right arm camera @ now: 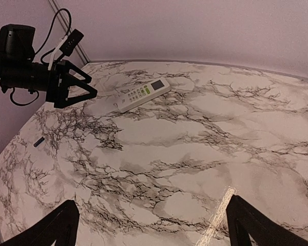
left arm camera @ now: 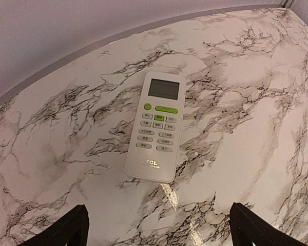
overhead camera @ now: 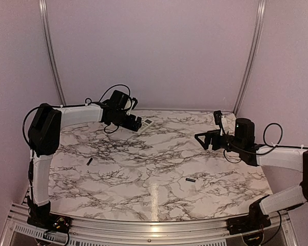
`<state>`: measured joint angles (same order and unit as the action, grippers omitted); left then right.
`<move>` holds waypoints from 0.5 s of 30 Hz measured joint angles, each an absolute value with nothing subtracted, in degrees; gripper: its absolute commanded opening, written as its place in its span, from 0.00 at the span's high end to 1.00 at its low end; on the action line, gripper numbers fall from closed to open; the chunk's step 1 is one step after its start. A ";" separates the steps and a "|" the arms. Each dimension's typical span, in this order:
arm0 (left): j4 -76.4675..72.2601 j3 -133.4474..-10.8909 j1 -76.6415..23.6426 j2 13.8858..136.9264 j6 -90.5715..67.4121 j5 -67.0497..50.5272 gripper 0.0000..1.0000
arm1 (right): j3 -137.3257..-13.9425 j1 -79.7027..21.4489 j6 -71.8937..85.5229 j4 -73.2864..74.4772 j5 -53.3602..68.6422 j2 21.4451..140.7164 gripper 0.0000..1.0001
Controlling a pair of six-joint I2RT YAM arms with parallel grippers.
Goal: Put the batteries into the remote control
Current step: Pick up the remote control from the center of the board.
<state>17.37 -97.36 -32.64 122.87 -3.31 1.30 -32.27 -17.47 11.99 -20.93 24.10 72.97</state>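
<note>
the remote control [left arm camera: 156,125] carries the letters "tcl" in grey near the end that lies closest to the left gripper [left arm camera: 161,233]. the marks on its keys are too fine to read. it is a slim white handset lying face up. a grey display sits at its far end, with a round green button and a long green bar beneath that, then rows of pale grey keys. it lies flat on the marble-patterned table [left arm camera: 256,102], straight ahead of the left fingers [left arm camera: 66,228]. it is in line with the gap between them and clear of both tips. those fingers are spread wide with nothing between them.

the right gripper [right arm camera: 154,230] has its fingers [right arm camera: 251,225] set far apart too, empty, above bare marble. from them the remote lies well ahead and to the left.

each battery is a short black cylinder lying on the table, with no writing that can be read. the first battery [overhead camera: 89,161] lies well behind the left fingers, back toward that arm's base. the second battery [overhead camera: 190,180] lies off to the side of the right fingers, toward the near edge, well apart from the remote.
</note>
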 measured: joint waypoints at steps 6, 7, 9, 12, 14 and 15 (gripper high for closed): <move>19.62 -103.00 -33.01 129.91 -0.86 0.80 0.01 | -32.27 -17.43 12.23 -20.97 24.82 72.99 0.01; 19.92 -104.03 -33.01 131.04 -0.38 0.69 0.01 | -32.27 -17.43 12.25 -20.97 24.91 72.99 0.01; 20.84 -106.41 -33.06 133.12 0.54 0.54 0.01 | -32.27 -17.43 12.25 -20.97 25.04 72.99 0.01; 21.74 -109.58 -33.06 135.92 1.48 0.51 0.01 | -32.25 -17.43 12.29 -20.97 25.06 72.99 0.01; 21.98 -110.65 -33.06 137.21 1.87 0.54 0.01 | -32.25 -17.43 12.36 -20.97 25.06 72.99 0.01; 22.09 -111.09 -33.06 137.78 2.02 0.60 0.01 | -32.25 -17.43 12.38 -20.97 25.06 72.99 0.01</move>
<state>22.09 -111.09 -33.06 137.78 2.02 0.60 -32.25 -17.43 12.38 -20.97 25.06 72.99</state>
